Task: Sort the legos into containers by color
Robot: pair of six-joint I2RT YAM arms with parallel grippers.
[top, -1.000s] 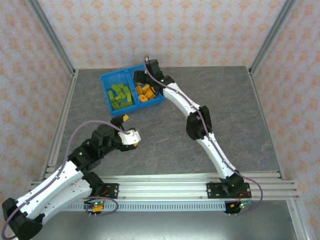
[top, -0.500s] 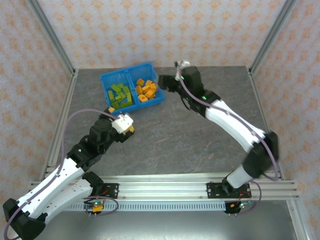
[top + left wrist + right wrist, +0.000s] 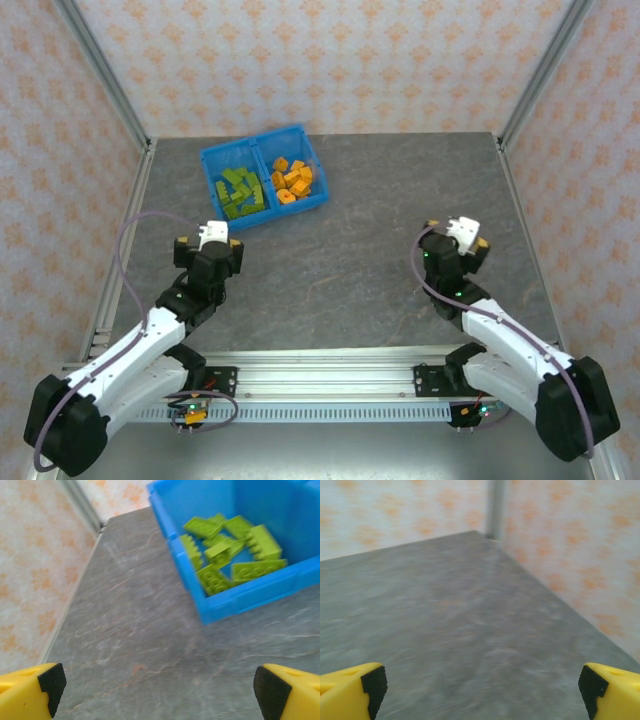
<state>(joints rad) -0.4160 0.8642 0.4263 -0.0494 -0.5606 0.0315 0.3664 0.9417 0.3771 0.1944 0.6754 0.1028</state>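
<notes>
The blue bin (image 3: 211, 158) stands at the back left of the table. Its left compartment holds several olive-green legos (image 3: 240, 193), which also lie in the bin (image 3: 235, 600) in the left wrist view as green legos (image 3: 230, 550). Its right compartment holds several orange legos (image 3: 292, 181). My left gripper (image 3: 207, 242) is pulled back at the left, well short of the bin, open and empty (image 3: 160, 690). My right gripper (image 3: 463, 235) sits at the right, far from the bin, open with nothing between its fingers (image 3: 482, 690).
Grey marbled tabletop (image 3: 350, 250) spreads between the arms. Patterned walls and metal frame posts (image 3: 100, 80) bound the table on three sides. A back corner post (image 3: 495, 507) stands ahead of the right gripper.
The right arm has swung from above the bin's orange side back to the right near side. The left arm has drawn back to the left. Both views are motion-blurred.
</notes>
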